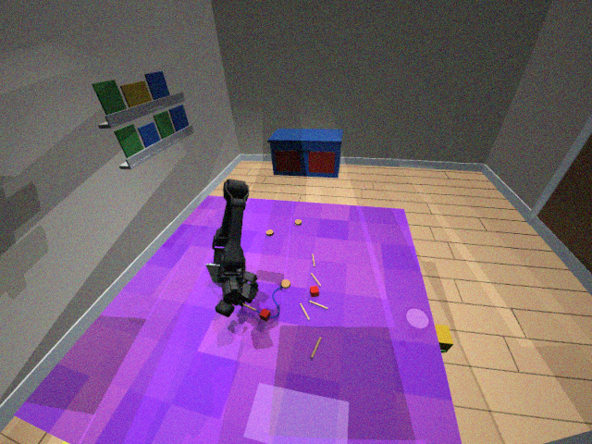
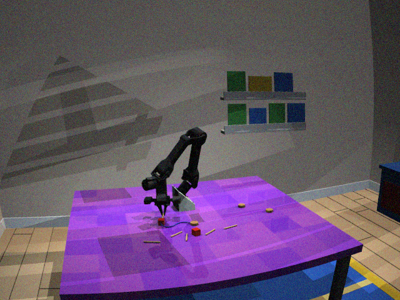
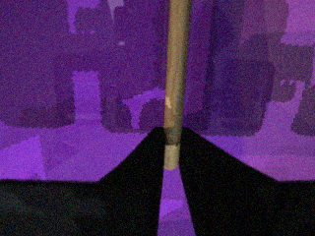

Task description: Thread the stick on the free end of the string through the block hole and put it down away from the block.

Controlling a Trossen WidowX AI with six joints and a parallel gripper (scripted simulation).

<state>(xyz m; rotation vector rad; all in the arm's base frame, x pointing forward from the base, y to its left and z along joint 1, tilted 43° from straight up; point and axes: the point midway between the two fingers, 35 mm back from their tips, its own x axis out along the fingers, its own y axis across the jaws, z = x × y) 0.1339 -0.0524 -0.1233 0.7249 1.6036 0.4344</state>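
My gripper (image 1: 241,303) (image 2: 163,215) (image 3: 169,136) is shut on the wooden stick (image 1: 249,307) (image 3: 177,59), near its end, low above the table. The stick is on the left side of the red block (image 1: 265,314) (image 2: 160,221) in the top view, pointing towards it. A short bit of blue string shows between stick and block. The string (image 1: 274,297) (image 2: 175,224) curves from the block's other side to the round wooden button (image 1: 285,283) (image 2: 194,223). The block sits on the table. Its hole is not visible, and the block is out of the wrist view.
A second red block (image 1: 314,290) (image 2: 195,231) stands right of the button in the top view. Several loose sticks lie around it, one (image 1: 315,347) (image 2: 151,241) nearer the front. Two loose wooden buttons, one left (image 1: 269,232) (image 2: 241,205) and one right (image 1: 298,222) (image 2: 269,210), lie farther back.
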